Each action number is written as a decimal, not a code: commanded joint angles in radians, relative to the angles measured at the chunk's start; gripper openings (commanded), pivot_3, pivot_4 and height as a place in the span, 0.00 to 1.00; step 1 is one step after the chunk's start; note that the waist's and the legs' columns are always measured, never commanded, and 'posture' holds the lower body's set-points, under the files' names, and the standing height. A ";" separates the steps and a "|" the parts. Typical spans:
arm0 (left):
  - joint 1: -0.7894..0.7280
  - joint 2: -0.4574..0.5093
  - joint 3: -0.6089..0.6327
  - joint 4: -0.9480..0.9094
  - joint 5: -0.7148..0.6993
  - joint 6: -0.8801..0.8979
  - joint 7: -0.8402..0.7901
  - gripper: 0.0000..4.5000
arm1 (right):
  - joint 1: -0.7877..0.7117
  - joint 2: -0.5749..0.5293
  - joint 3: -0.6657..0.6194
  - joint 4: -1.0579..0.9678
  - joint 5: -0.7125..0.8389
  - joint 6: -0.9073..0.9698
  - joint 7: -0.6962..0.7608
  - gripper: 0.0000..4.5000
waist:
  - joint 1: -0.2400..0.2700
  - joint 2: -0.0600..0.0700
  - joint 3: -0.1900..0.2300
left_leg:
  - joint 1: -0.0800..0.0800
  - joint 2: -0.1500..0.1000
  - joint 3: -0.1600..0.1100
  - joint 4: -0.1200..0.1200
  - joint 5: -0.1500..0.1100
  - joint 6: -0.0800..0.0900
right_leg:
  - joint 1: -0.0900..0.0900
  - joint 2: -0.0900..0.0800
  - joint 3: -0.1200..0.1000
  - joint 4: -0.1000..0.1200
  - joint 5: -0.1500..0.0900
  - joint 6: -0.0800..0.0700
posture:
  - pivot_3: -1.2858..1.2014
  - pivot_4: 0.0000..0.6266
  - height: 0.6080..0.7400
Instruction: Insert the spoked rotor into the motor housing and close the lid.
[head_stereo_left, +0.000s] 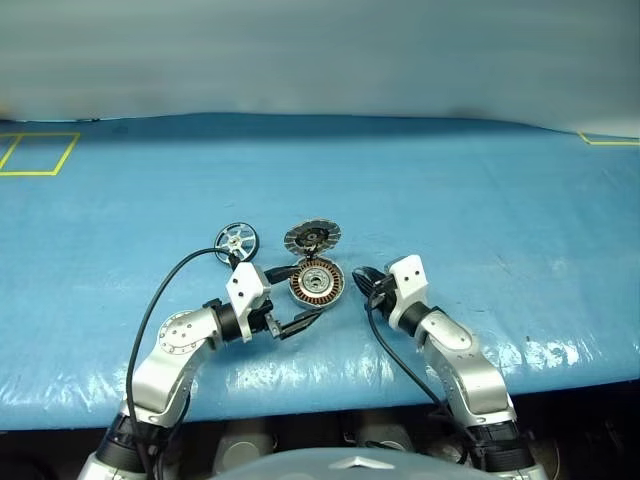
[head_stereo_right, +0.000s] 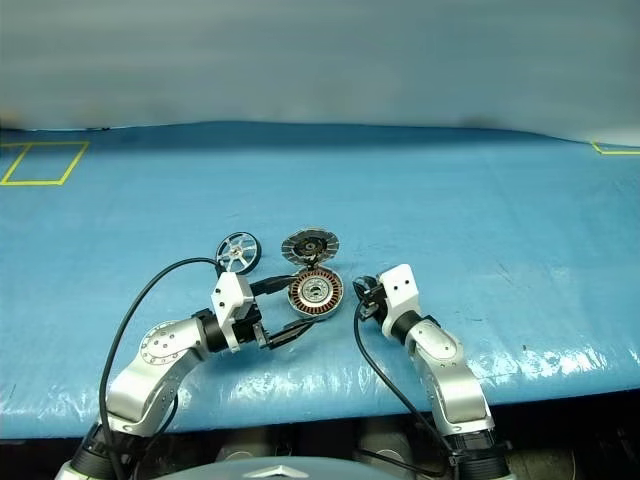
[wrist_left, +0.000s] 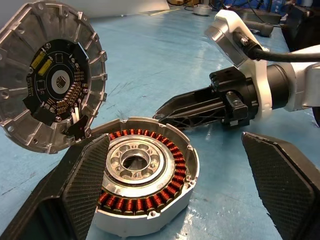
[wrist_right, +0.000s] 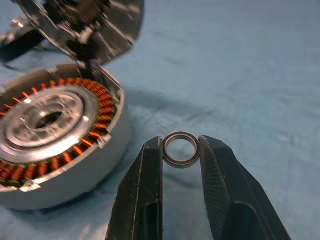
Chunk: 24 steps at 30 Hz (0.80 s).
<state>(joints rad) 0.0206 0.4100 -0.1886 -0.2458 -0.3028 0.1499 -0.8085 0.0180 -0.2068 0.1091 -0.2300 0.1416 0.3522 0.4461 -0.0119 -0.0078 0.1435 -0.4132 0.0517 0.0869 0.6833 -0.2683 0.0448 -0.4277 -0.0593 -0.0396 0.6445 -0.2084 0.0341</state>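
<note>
A: What lay on the blue table cover (head_stereo_left: 480, 190)?

B: The motor housing (head_stereo_left: 316, 283) sat open near the front edge, copper windings ringing its metal centre. Its lid (head_stereo_left: 312, 237) stood tilted up on the far side, still joined to the housing's rim, inner face with its dark hub turned toward the robot.

A: And the spoked rotor?

B: The spoked rotor (head_stereo_left: 236, 240) rested on the cover, just left of the lid and apart from the housing. Nothing touched it.

A: The left gripper?

B: The left gripper (head_stereo_left: 290, 300) pointed at the housing from the left, its fingers spread wide. In the left wrist view one finger lay in front of the housing's near wall and the other stood well off to the side. It held nothing.

A: The right one?

B: The right gripper (wrist_right: 181, 150) sat just right of the housing, its fingers drawn close together on a small metal ring (wrist_right: 180, 148), pinched between the tips, clear of the housing's wall.
</note>
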 joint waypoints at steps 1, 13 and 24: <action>0.015 0.006 0.032 -0.001 0.001 -0.067 -0.006 1.00 | -0.028 -0.027 0.035 -0.095 0.014 0.007 0.041 0.16 | 0.001 0.000 0.000 | 0.000 0.000 0.000 0.000 0.000 0.000 | 0.000 0.000 0.000 0.000 0.000 0.000 | 0.52 0.24 1.00; 0.055 -0.018 0.055 0.034 0.005 -0.114 0.030 1.00 | -0.146 -0.074 0.168 -0.051 0.018 0.084 0.138 0.16 | 0.001 0.000 0.000 | 0.000 0.000 0.000 0.000 0.000 0.000 | 0.000 0.000 0.000 0.000 0.000 0.000 | 0.52 0.24 1.00; 0.070 -0.030 0.054 0.074 0.016 -0.161 0.036 1.00 | -0.206 -0.100 0.179 0.011 0.005 0.111 0.158 0.16 | 0.002 0.000 0.000 | 0.000 0.000 0.000 0.000 0.000 0.000 | 0.000 0.000 -0.001 0.000 0.001 -0.002 | 0.52 0.24 1.00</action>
<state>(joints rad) 0.0920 0.3861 -0.1459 -0.1635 -0.2896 0.0158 -0.7749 -0.1825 -0.3044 0.2980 -0.2008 0.1370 0.4584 0.5950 -0.0102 -0.0080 0.1435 -0.4134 0.0511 0.0871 0.6834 -0.2684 0.0450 -0.4275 -0.0596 -0.0401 0.6444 -0.2072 0.0323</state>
